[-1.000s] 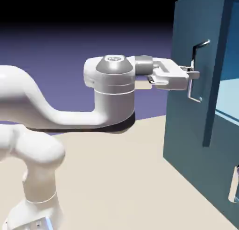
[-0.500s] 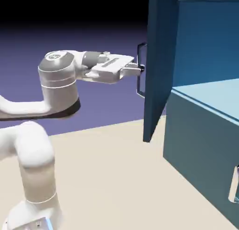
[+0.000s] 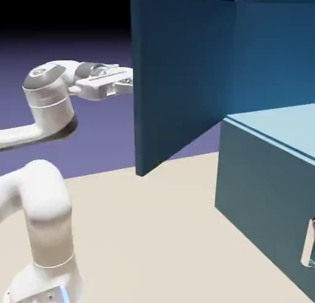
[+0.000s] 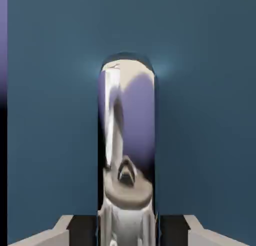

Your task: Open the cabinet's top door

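"Where was the teal-blue cabinet (image 3: pixel 264 178)?"

"Three o'clock in the exterior view, its top door (image 3: pixel 184 80) swung open toward one o'clock, inner face showing."

"And the shiny bar handle (image 4: pixel 127 125)?"

"The door hid it there, fingertips too; only the hand view showed it, running to six o'clock, the two-finger gripper (image 4: pixel 127 230) clamped on it."

"Surroundings?"

"Pale tabletop (image 3: pixel 154 234) at six, blue-violet backdrop (image 3: pixel 104 129) toward nine."

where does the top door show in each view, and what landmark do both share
exterior view: the top door stands swung open, upper middle, edge-on side nearest the arm
hand view: it fills nearly the whole picture, behind the handle
shared landmark: the gripper, at the door's outer face
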Robot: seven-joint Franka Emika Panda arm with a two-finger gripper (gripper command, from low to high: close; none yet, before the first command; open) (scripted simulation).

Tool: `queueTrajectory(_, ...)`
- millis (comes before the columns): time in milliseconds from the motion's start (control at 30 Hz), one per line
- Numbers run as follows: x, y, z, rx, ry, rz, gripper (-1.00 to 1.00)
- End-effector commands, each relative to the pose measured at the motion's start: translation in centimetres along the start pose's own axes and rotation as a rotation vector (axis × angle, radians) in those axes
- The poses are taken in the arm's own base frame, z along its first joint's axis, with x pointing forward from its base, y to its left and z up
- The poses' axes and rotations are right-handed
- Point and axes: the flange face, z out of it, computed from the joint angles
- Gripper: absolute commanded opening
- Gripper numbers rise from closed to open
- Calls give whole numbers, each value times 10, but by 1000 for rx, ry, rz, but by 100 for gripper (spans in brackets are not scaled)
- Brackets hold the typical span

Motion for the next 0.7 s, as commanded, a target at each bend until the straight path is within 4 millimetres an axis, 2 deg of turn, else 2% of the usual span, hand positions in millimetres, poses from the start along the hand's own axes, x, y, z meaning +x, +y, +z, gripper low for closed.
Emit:
queueTrajectory(0,2,2,-8,10,-11,0,-100)
queueTrajectory(300,25,25,-86,129,-130,0,-100)
queueTrajectory(500,52,52,-149,231,-232,0,-100)
queueTrajectory(667,76,76,-192,308,-309,0,-100)
